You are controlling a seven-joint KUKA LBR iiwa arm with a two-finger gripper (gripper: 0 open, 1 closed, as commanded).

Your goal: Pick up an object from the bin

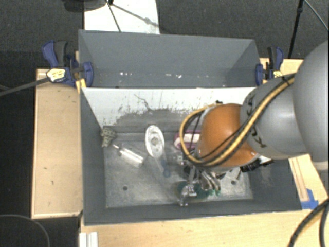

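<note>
Grey bin [134, 185] — packet [190, 137] perhaps magenta.

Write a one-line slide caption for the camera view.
End effector low at front of grey metal bin, right of white oval object and clear plastic tube.

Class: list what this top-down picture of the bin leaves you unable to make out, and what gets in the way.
1. Camera view: pink thing at the bin's right, half under the orange wrist cover; kind unclear.
2. Camera view: gripper by the front wall, over a small green thing; too cluttered to tell a hold.
3. Camera view: floor on the right, hidden by the arm.
</note>
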